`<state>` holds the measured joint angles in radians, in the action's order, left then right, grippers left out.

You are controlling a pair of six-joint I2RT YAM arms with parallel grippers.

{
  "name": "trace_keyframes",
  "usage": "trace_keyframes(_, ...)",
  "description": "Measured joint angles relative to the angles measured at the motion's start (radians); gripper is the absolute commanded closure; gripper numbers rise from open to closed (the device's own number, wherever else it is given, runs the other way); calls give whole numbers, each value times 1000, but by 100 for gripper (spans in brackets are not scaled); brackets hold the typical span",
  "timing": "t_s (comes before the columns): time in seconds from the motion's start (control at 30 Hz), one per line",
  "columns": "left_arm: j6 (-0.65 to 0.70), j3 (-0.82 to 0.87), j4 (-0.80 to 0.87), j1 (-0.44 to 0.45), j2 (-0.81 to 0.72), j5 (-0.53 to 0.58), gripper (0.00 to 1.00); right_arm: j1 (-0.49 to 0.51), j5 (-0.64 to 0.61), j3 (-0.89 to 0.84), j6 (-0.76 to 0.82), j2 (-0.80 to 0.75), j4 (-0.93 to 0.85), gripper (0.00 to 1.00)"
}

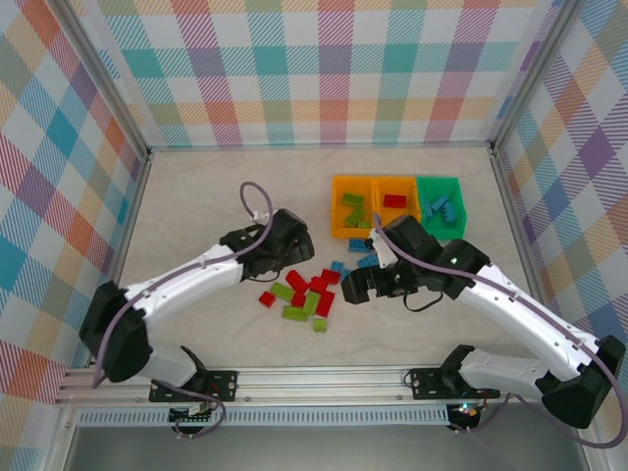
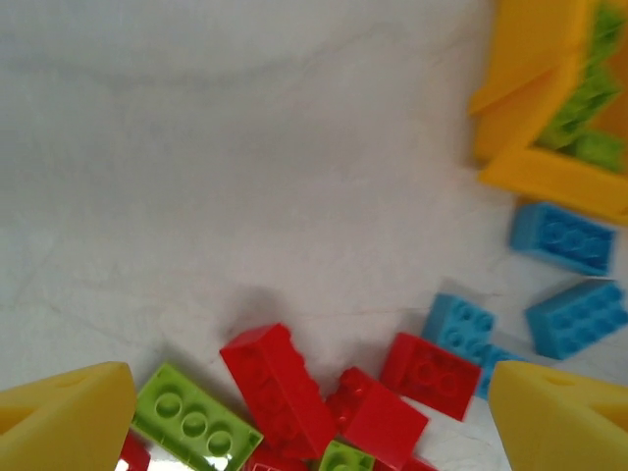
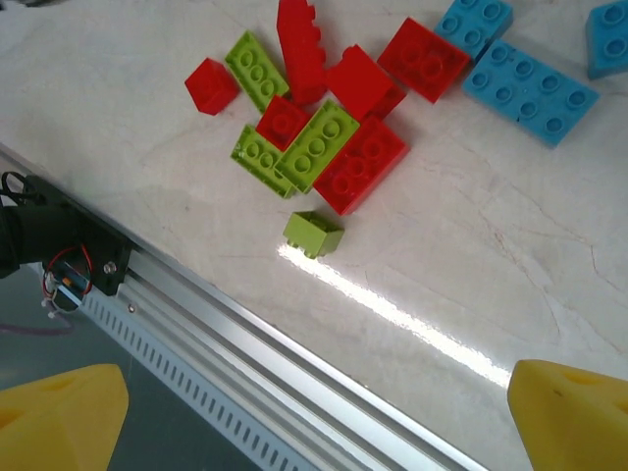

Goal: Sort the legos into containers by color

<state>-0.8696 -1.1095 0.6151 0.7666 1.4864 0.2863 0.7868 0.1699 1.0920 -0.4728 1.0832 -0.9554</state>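
The legos (image 1: 324, 303) lie heaped on the surface (image 1: 196, 196), with the containers (image 1: 335, 208) at their 1 o'clock. The lone green brick (image 3: 314, 234) at the heap's 6 o'clock looks easiest. The right claw (image 3: 316, 383), gaping wide and empty, should straddle it squarely. Likewise wide and empty, the left claw (image 2: 309, 381) hovers over the reds.

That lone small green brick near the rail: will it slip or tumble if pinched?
Probably stiff and light: the green brick is small hard-looking plastic. Boxy, so it shouldn't roll. On the smooth, shiny table a nudge would likely slide it.
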Motion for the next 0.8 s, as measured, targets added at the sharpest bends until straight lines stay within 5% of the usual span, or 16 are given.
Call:
trace_keyframes(0.27,-152,-98,67,-1,215,-73,25,14,-31,-25,-41,-14,-36,0)
trace_keyframes(0.8,-180,-172,94,-3,435,-166,50,15,-135,-70,-147,-142,-110,0)
